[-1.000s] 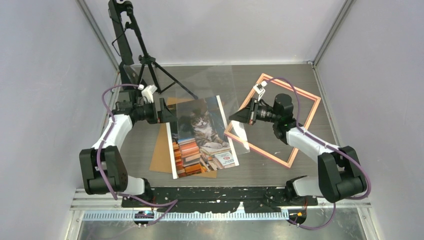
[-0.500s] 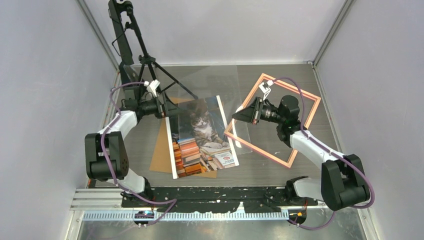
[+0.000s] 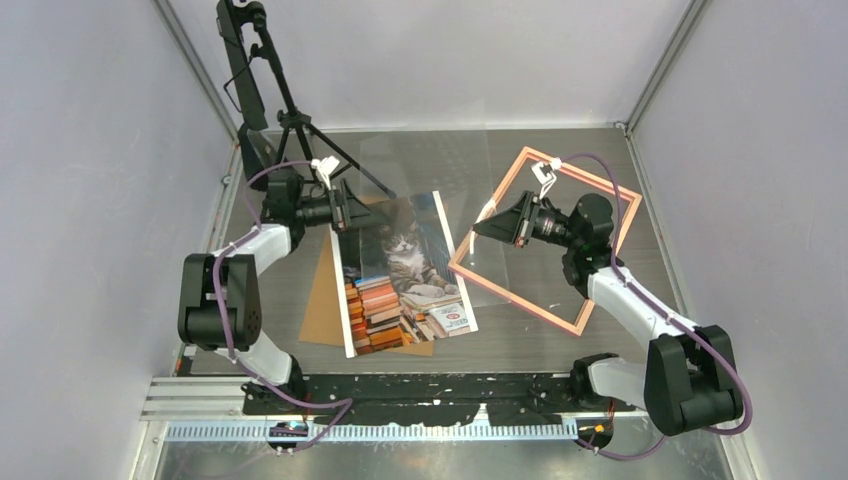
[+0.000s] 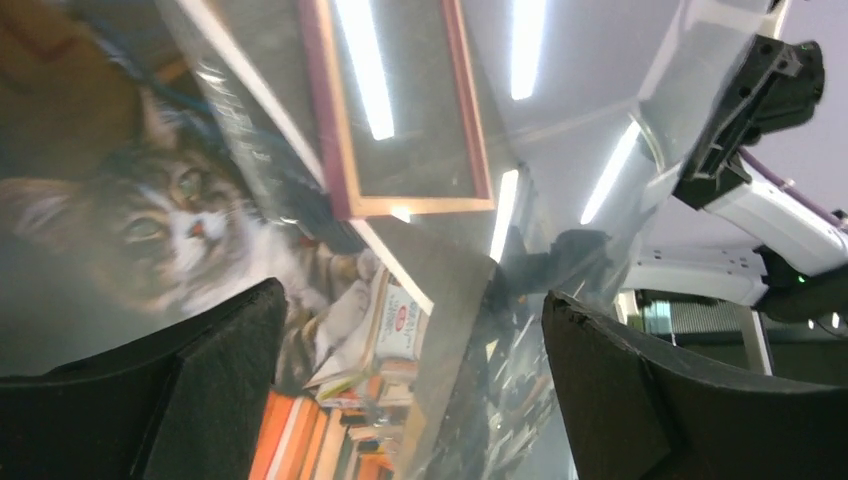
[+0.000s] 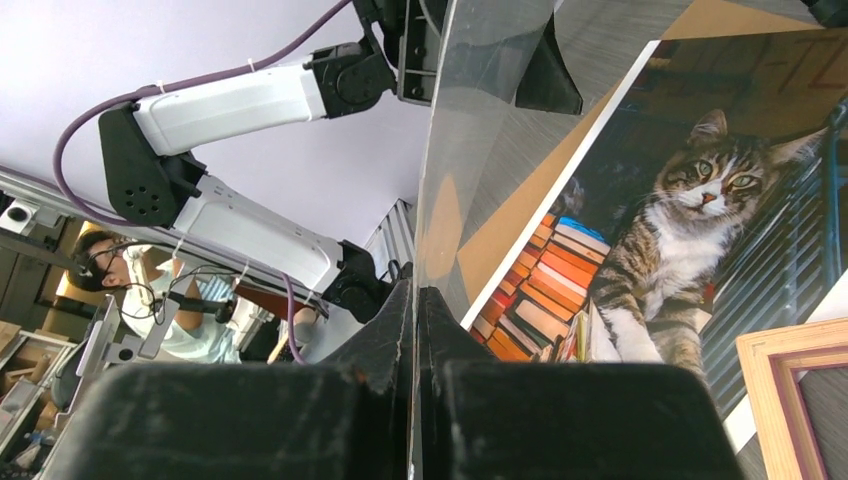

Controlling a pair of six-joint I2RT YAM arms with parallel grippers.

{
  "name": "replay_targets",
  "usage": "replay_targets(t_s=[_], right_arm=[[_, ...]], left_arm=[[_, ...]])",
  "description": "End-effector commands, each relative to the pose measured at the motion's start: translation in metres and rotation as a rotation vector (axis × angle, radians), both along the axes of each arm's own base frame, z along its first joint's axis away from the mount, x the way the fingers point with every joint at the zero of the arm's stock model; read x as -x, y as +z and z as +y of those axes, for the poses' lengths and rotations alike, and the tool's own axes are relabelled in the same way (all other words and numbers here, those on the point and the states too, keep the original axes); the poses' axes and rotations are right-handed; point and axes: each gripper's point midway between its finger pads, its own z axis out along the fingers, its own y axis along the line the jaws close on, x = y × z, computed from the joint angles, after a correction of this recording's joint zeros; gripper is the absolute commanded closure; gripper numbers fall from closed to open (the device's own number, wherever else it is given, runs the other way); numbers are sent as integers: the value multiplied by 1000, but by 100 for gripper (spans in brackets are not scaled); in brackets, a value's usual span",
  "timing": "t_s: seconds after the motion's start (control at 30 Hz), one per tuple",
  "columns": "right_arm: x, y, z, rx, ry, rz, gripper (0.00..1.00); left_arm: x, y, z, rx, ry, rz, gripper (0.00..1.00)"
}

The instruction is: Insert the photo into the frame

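Observation:
The photo (image 3: 400, 275), a tabby cat among stacked books, lies face up on the table, and shows in the left wrist view (image 4: 180, 215) and the right wrist view (image 5: 690, 220). The salmon-pink frame (image 3: 520, 303) lies to its right, empty. My right gripper (image 3: 482, 228) is shut on the edge of a clear sheet (image 3: 430, 175), held tilted above the photo's far end. In its own view that gripper (image 5: 415, 300) pinches the sheet (image 5: 470, 120) edge-on. My left gripper (image 3: 350, 210) is open at the sheet's left edge; the sheet (image 4: 500, 400) lies between its spread jaws, ungripped.
A plain brown backing board (image 3: 322, 300) lies under the photo's left side. A black tripod (image 3: 290, 120) stands at the back left, close behind my left arm. Grey walls close in the table on three sides.
My left gripper has swung back and to the right, up to the sheet's left edge. My right gripper has drawn a little right and back, lifting the clear sheet with it.

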Motion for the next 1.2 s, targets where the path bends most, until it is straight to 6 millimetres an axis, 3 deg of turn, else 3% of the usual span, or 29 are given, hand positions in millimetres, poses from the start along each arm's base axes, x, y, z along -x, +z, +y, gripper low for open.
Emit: replay_targets(t_s=[0.0, 0.2, 0.47, 0.63, 0.8, 0.97, 1.17], right_arm=[[5, 21, -6, -20, -5, -98, 95], [1, 19, -12, -16, -32, -95, 94], [-6, 6, -16, 22, -65, -78, 94], [-12, -3, -19, 53, -94, -61, 94], [-17, -11, -20, 83, -113, -50, 94], [-20, -15, -22, 99, -124, -44, 95], [-22, -20, -23, 113, -137, -40, 94]], left_arm=[[6, 37, -19, 122, -92, -90, 6], [9, 59, -25, 219, -124, -94, 24], [17, 66, -25, 256, -140, -98, 51], [19, 72, -28, 256, -143, -103, 60], [22, 66, -30, 233, -139, -93, 70], [23, 53, -27, 162, -106, -83, 89], [30, 48, -24, 84, -99, -105, 100]])
